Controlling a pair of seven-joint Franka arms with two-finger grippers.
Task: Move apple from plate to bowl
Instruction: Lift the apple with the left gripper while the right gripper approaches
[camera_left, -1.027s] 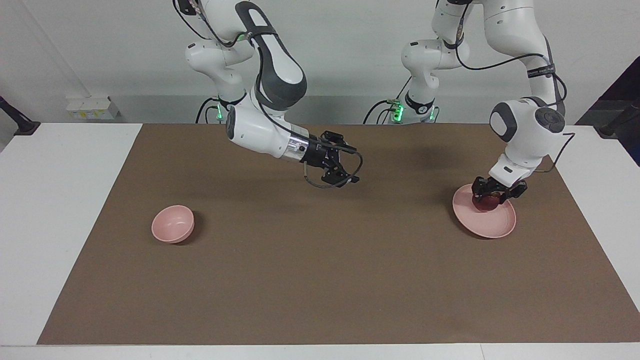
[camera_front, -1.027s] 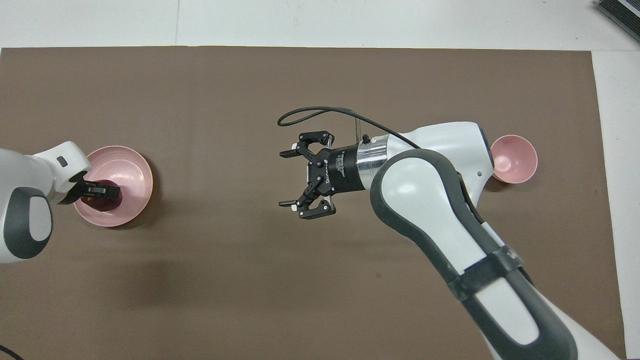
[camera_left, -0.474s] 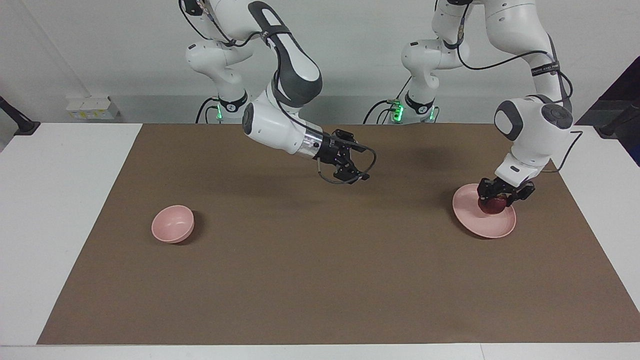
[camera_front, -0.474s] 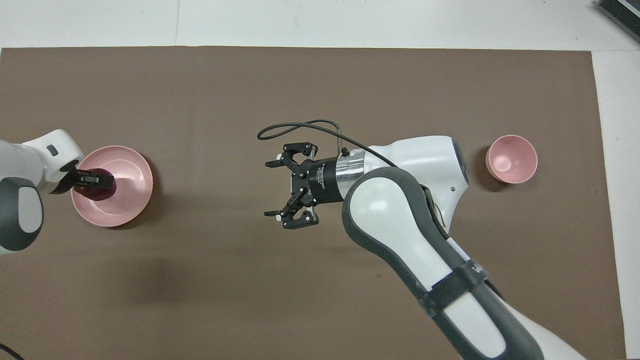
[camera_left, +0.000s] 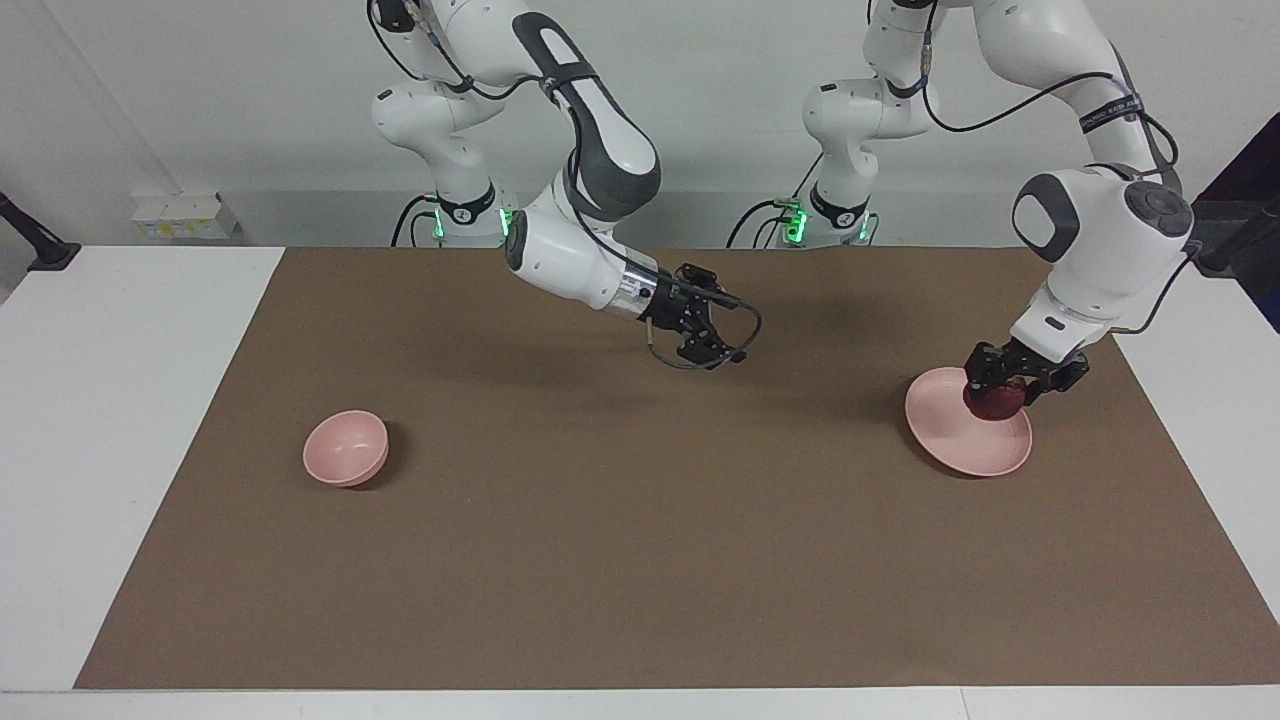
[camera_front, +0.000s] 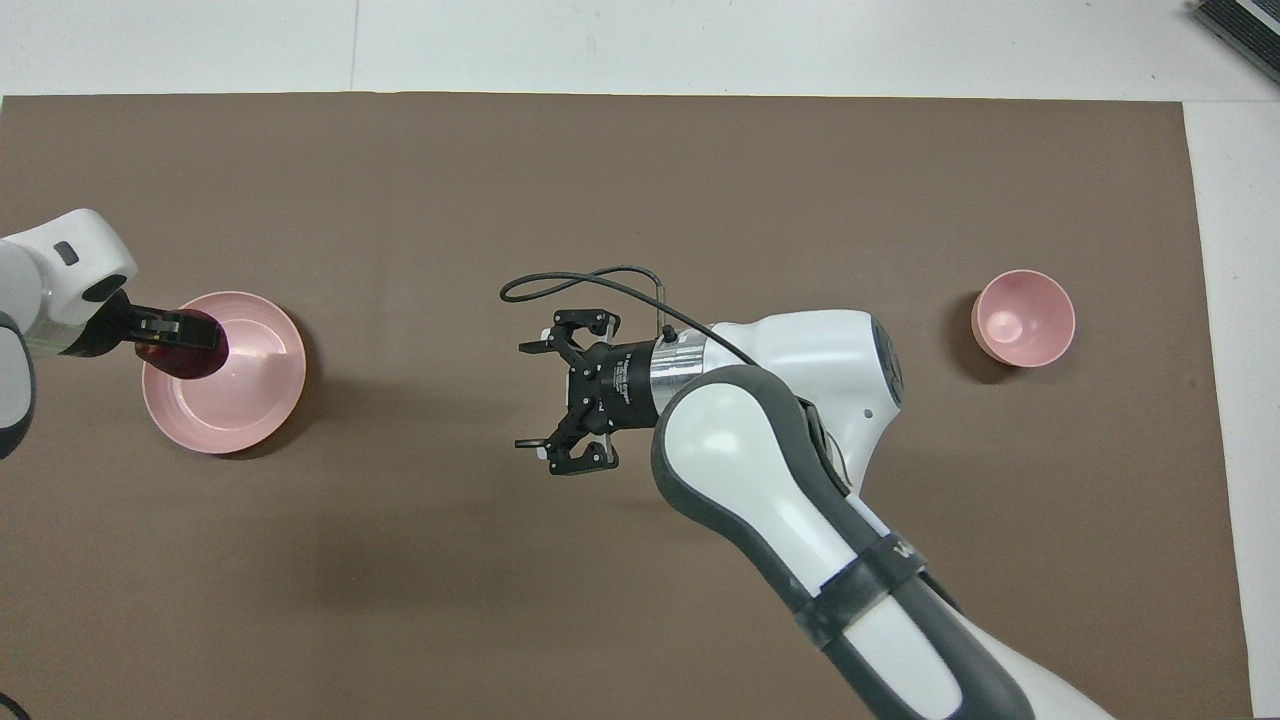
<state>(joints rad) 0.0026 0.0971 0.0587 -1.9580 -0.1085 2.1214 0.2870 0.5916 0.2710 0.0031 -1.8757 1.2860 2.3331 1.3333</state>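
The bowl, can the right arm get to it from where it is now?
Probably yes. The right gripper hangs open and empty over the middle of the mat, and only bare mat lies between it and the bowl at its own end of the table.

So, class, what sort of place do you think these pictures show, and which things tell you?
Most likely a robotics lab or test bench: two white robot arms mounted at a table, a plain brown mat as workspace, and only a few props, a plate, a bowl and an apple.

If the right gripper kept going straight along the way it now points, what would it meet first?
Probably only the brown mat. The open right gripper points toward the left arm's end and slightly down; the plate lies roughly along that line, though depth is unclear.
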